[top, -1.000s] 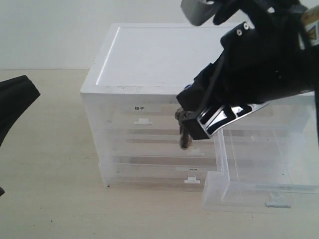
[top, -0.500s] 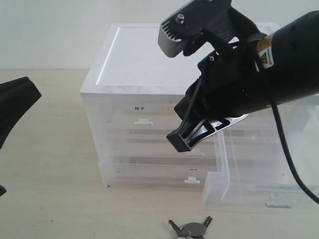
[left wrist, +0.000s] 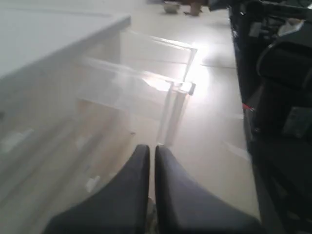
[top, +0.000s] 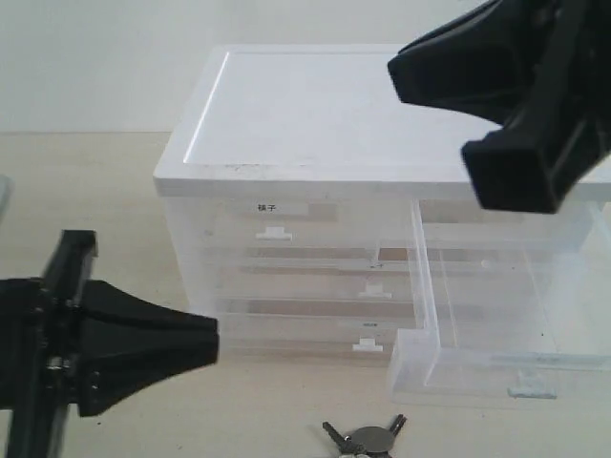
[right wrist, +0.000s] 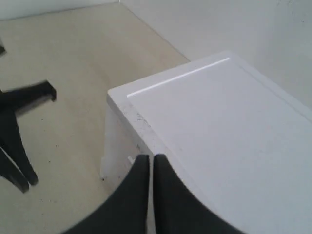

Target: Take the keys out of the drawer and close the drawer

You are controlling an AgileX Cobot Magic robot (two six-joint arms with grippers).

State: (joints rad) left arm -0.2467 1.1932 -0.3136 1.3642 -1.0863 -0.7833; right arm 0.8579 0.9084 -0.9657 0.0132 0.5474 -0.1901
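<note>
The keys point(top: 368, 442) lie on the table at the bottom edge of the exterior view, in front of the cabinet and partly cut off. The translucent drawer point(top: 427, 286) stands pulled out at the cabinet's right, its white tab handle point(top: 532, 389) at the front. It looks empty. My left gripper point(top: 215, 336) is shut and low at the left, pointing toward the cabinet front. The left wrist view shows its tips point(left wrist: 152, 148) aimed at the open drawer point(left wrist: 170, 92). My right gripper point(top: 393, 59) is shut and held high over the cabinet top, holding nothing point(right wrist: 150, 158).
The white-topped drawer cabinet point(top: 315, 114) fills the middle; its other drawers point(top: 277, 248) are closed. Bare tan table point(top: 95, 191) lies left of it. A pale wall runs behind. In the left wrist view, dark equipment point(left wrist: 278, 97) stands beyond the table.
The keys dropped from the right gripper onto the table. The right gripper then rose up and to the right. My left gripper swung in from the left edge toward the cabinet front.
</note>
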